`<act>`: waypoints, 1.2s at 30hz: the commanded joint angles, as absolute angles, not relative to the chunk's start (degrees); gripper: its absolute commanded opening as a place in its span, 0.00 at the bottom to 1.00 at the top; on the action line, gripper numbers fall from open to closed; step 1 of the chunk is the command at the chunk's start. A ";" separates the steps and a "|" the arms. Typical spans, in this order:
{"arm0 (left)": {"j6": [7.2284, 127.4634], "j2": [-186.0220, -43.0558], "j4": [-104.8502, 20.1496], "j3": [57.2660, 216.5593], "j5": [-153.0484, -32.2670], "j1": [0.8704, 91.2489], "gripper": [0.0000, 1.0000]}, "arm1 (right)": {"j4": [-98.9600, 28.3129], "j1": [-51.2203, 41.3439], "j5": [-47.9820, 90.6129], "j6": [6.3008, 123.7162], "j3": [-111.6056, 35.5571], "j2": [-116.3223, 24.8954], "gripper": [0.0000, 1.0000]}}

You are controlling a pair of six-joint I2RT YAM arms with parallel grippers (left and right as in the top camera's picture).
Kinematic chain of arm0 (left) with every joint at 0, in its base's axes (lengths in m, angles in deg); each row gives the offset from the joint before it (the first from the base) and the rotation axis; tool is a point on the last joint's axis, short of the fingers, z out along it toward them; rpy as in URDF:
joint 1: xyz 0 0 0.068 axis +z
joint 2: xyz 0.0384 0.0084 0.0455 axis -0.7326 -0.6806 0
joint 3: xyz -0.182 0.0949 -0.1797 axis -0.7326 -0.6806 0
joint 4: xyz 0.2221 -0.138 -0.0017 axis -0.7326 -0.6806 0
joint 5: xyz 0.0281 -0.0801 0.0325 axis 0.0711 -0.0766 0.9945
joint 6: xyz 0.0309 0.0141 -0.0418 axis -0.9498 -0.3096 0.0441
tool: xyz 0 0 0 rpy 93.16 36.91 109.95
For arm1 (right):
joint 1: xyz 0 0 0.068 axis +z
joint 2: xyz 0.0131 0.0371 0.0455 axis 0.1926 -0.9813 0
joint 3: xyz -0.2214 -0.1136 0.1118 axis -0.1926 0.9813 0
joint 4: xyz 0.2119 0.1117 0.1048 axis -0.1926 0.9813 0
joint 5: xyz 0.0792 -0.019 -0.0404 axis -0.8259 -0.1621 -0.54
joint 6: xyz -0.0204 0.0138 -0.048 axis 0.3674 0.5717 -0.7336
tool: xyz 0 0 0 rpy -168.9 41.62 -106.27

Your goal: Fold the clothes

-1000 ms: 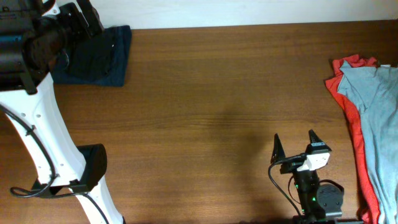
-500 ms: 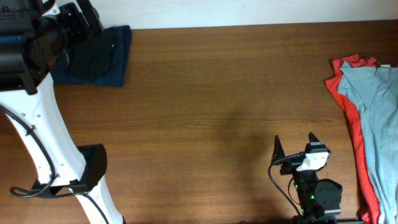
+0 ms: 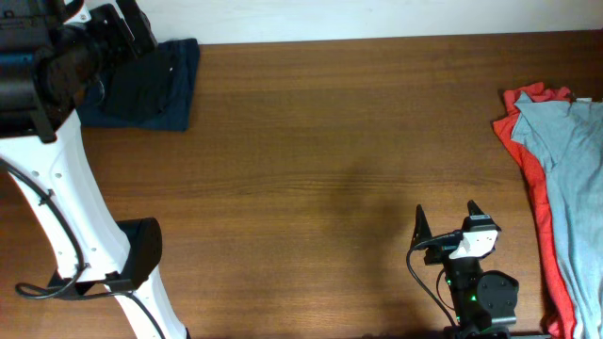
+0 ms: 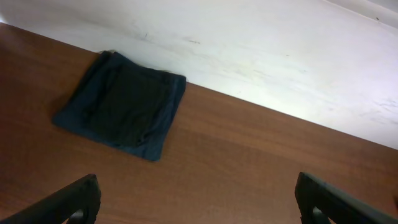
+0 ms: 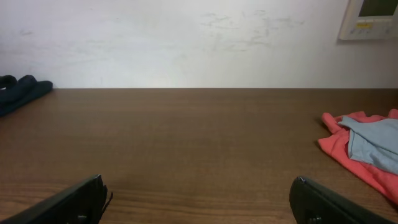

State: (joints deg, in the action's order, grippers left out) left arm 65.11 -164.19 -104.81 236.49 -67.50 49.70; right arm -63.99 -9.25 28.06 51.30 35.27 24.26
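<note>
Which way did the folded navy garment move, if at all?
No. Folded navy garment lies in the same spot by the table's back edge.

No legible text anywhere

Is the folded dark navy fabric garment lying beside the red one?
No: the folded navy garment lies at the table's far left, the red garment at its right edge.
</note>
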 commanded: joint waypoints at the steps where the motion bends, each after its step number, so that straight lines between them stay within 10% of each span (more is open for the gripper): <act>1: 64.67 -164.36 -104.83 236.32 -66.71 49.70 0.99 | -63.57 -9.67 29.02 52.03 35.54 24.65 0.99; 23: 64.67 -116.84 -103.60 151.14 -66.69 49.72 0.99 | -63.57 -9.67 29.02 52.03 35.54 24.65 0.98; 36: 64.67 -108.26 -54.64 108.00 -66.76 49.72 0.99 | -63.57 -9.67 29.00 52.03 35.54 24.65 0.99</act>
